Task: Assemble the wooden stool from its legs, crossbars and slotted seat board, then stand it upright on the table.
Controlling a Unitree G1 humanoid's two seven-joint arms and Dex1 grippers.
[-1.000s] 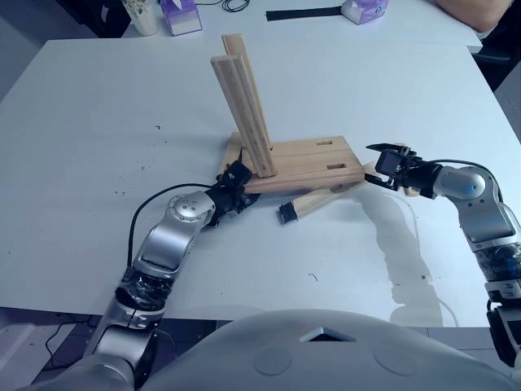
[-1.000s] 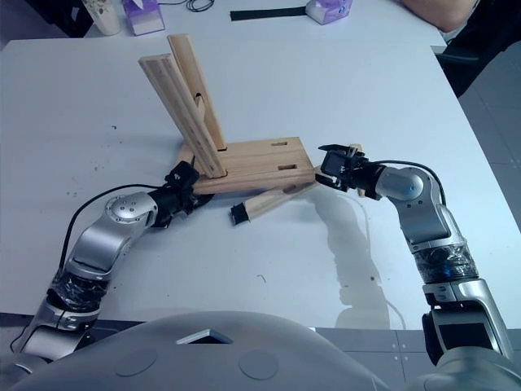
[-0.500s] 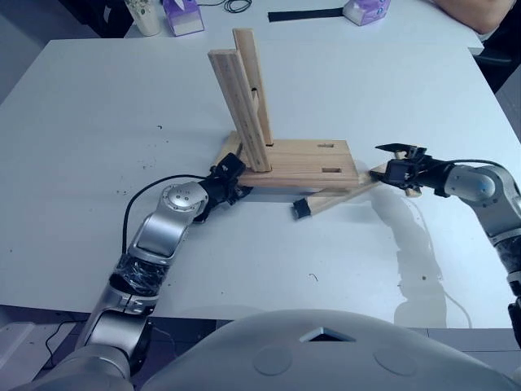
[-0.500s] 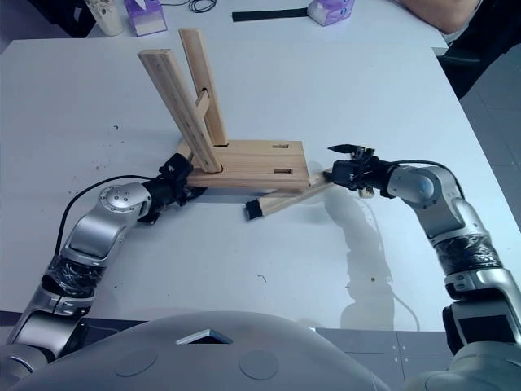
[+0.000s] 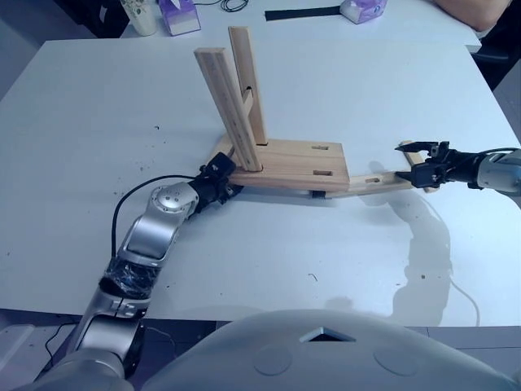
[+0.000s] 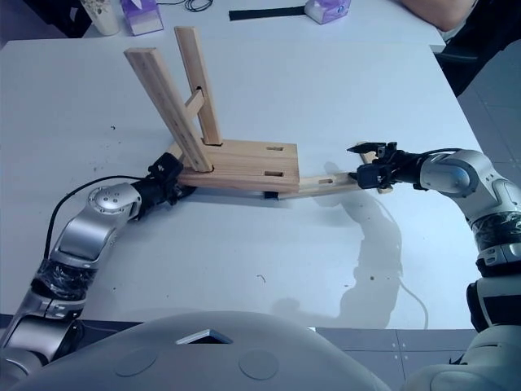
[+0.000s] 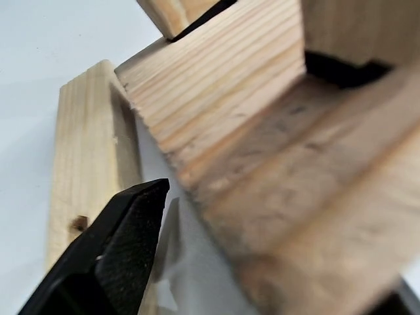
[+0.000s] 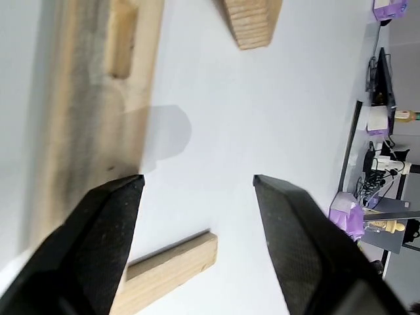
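The slotted seat board [image 5: 297, 163] lies flat mid-table. Two legs [image 5: 232, 98] joined by a crossbar rise tilted from its left end. My left gripper [image 5: 218, 175] sits at the board's left corner; its finger [image 7: 128, 243] shows a thin gap to the wood, open around the corner. A loose slotted leg [image 5: 370, 181] runs from under the board's right edge out to my right gripper [image 5: 425, 167]. That gripper is open, with bare table between its fingers [image 8: 105, 243] and the leg [image 8: 98, 92] lying along one of them.
One short wooden piece lies on the table near the right gripper. Along the far edge stand a cup [image 5: 140, 15], two purple tissue boxes [image 5: 181, 15] [image 5: 360, 10] and a black strap [image 5: 301, 14]. The front half of the table is bare.
The right gripper moved right, and the loose leg came out from under the board to lie pointing right. The board with its upright legs shifted left with the left gripper.
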